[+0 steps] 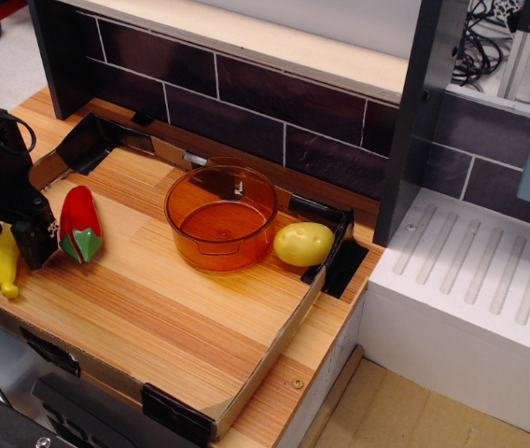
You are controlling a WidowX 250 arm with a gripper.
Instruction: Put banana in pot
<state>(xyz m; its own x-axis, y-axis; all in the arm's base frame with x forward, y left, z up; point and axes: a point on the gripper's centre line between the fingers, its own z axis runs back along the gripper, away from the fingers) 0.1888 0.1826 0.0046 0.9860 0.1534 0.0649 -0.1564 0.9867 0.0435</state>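
The yellow banana (pixel 4 264) lies at the front-left edge of the wooden board, by the cardboard rim. My black gripper (pixel 18 250) is low over it at the far left. One finger (pixel 35 245) stands just right of the banana's upper end, between it and the red pepper (pixel 79 224). The other finger is hidden by the arm, and the jaws look spread around the banana. The transparent orange pot (pixel 220 217) stands empty at the back middle of the board, well to the right of the gripper.
An egg-shaped yellow potato toy (pixel 303 244) sits right of the pot against the black corner bracket (pixel 338 245). A low cardboard rim (pixel 274 341) borders the board. A dark tiled wall (pixel 246 103) runs behind, and a white drainer (pixel 475 280) lies to the right.
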